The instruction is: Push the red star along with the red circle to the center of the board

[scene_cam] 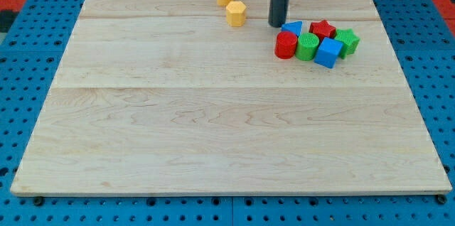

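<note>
my tip [277, 25] sits upper right, just left of the blue block [292, 28], lined up behind the red circle [286, 45] and red star [322, 28]; no fingers here.

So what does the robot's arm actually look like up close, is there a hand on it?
No hand shows. All that is visible is a straight, smooth, dark grey rod running off the view's top, ending in my tip, blunt and plain. No cables, markings or jaws are visible on it.

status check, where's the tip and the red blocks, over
My tip just above-left of red circle. Red star packed in cluster. Blue triangle-like block sits between them.
</note>
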